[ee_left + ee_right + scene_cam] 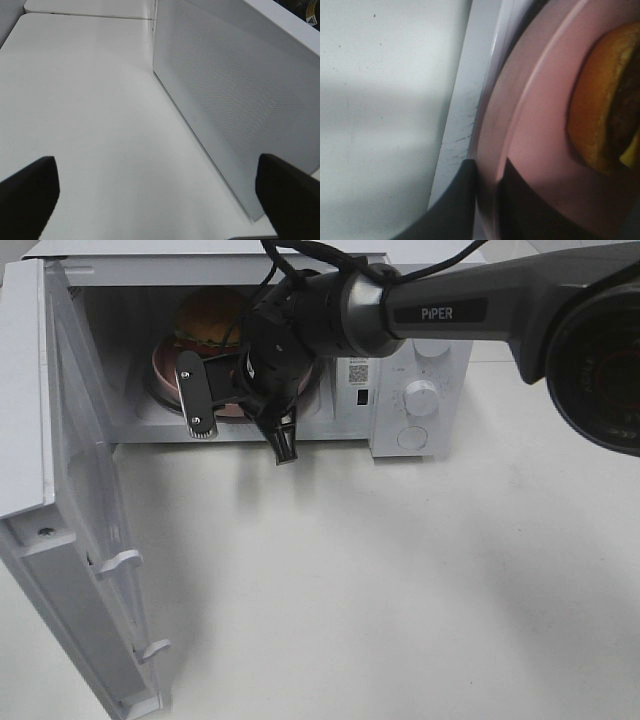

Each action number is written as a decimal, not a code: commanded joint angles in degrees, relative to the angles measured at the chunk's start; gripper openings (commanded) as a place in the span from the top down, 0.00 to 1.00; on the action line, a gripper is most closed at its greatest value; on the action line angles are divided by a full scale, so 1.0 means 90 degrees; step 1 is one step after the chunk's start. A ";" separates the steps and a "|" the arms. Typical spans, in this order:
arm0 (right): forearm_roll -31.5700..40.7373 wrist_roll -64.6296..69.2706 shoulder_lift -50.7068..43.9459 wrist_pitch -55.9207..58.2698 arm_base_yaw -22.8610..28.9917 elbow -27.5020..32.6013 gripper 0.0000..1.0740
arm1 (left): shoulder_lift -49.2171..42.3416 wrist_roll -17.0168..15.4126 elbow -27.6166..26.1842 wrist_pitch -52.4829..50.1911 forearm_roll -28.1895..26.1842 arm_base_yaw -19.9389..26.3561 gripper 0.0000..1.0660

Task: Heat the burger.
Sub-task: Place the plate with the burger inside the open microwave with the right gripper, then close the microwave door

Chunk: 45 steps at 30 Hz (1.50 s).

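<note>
The burger (pixel 208 320) sits on a round pink plate (pixel 165 375) inside the open white microwave (pixel 420 350). In the right wrist view the burger's bun (pixel 600 100) lies on the pink plate (pixel 535 130). My right gripper (pixel 488 175) reaches into the oven from the right, its dark fingers (pixel 455 215) close against either side of the plate's rim. From above, the right gripper (pixel 200 405) is at the plate's front edge. My left gripper (pixel 155 200) is open with nothing between its fingers, beside the outer face of the microwave door (pixel 235 100).
The microwave door (pixel 70 540) stands swung open to the left, towards the front. The control knob (pixel 421 398) and round button (pixel 412 438) are on the microwave's right panel. White tabletop (pixel 400 590) lies in front of the oven.
</note>
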 commanded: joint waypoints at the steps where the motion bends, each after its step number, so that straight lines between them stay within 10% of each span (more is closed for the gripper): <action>1: -0.0076 0.0159 -0.0121 -0.0127 -0.0025 -0.0089 0.86 | -0.0095 0.0000 0.0000 -0.0089 -0.0013 0.0013 0.06; 20: 0.0019 0.0159 -0.0547 -0.0719 -0.0025 0.0605 0.29 | -0.0095 0.0000 0.0000 -0.0089 -0.0013 0.0013 0.06; 45: -0.0255 0.0382 -0.2833 -0.2438 -0.0032 0.3852 0.29 | -0.0095 0.0000 0.0000 -0.0089 -0.0013 0.0013 0.06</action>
